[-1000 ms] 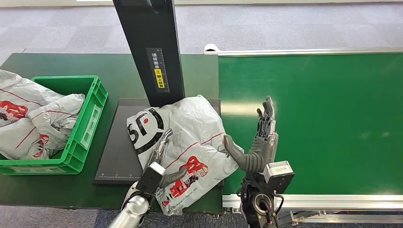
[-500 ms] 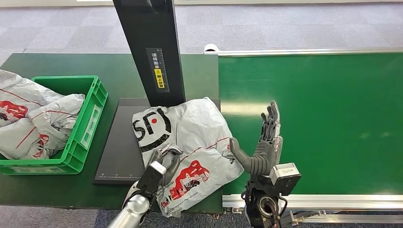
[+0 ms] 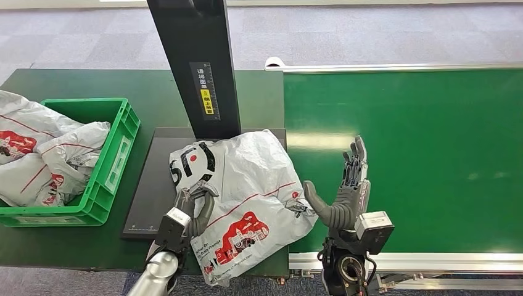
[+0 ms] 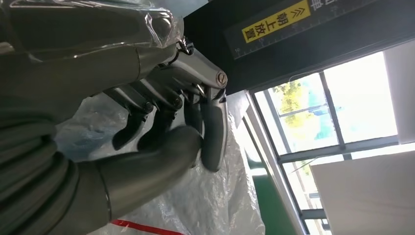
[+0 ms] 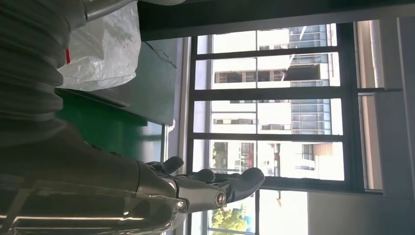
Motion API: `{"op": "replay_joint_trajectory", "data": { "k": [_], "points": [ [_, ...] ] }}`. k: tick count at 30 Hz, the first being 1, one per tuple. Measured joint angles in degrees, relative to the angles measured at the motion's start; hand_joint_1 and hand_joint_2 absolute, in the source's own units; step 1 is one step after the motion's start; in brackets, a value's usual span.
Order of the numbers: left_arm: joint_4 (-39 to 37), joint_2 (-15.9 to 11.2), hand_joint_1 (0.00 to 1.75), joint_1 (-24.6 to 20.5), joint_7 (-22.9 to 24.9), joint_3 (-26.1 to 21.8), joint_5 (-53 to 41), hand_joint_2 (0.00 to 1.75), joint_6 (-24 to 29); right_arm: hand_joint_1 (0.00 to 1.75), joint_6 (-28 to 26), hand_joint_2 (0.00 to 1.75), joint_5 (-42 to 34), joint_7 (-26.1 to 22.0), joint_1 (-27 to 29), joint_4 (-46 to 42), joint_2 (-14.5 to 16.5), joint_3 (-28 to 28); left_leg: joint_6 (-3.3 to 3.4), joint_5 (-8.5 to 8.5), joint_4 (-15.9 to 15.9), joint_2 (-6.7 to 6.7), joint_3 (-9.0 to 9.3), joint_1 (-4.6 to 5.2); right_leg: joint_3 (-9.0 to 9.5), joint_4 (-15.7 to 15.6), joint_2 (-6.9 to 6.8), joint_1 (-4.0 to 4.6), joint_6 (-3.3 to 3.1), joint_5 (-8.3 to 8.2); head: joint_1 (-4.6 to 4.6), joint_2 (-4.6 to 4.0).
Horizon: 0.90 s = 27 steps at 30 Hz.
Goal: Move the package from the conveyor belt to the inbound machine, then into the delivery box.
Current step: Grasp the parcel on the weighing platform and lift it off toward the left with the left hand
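Currently the white courier bag (image 3: 247,197) lies on the inbound machine's black platform (image 3: 151,203). The left hand (image 3: 192,206) pinches its near-left edge; the right hand (image 3: 342,194) stands beside it, fingers spread, holding nothing. The film appears light, limp and slippery; gathered folds offer the surest hold.

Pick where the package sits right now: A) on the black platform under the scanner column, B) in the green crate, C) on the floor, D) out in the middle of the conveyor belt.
A: the package lies on the black platform at the column's foot, with the left robot hand on its edge.
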State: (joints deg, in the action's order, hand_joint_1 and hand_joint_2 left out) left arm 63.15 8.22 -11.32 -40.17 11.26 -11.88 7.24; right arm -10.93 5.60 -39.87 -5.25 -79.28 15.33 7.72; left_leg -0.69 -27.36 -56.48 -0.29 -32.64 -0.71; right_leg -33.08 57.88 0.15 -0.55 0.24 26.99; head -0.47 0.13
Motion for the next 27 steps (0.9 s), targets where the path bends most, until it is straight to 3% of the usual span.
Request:
{"op": "replay_joint_trajectory", "data": {
  "k": [19, 27],
  "points": [
    [10.0, -0.6, 0.00, 3.6, 0.0, 2.6, -5.2, 1.75, 0.4, 0.00, 0.6, 1.75, 0.1, 0.0, 0.0, 0.8, 0.3, -1.3, 0.00, -0.01, 0.0, 0.00, 0.00, 0.00, -0.01, 0.0, 0.00, 0.00, 0.00, 0.00, 0.00, -0.01],
    [5.1, 0.6, 0.00, 2.9, 0.6, 2.3, -22.9, 1.75, 3.1, 0.00, 0.7, 1.75, 0.3, 0.0, -0.1, 1.6, 0.4, -1.8, 0.00, 0.00, 0.0, 0.00, 0.01, 0.00, 0.00, 0.0, 0.00, 0.00, 0.00, 0.00, 0.00, 0.00]
  ]
}}
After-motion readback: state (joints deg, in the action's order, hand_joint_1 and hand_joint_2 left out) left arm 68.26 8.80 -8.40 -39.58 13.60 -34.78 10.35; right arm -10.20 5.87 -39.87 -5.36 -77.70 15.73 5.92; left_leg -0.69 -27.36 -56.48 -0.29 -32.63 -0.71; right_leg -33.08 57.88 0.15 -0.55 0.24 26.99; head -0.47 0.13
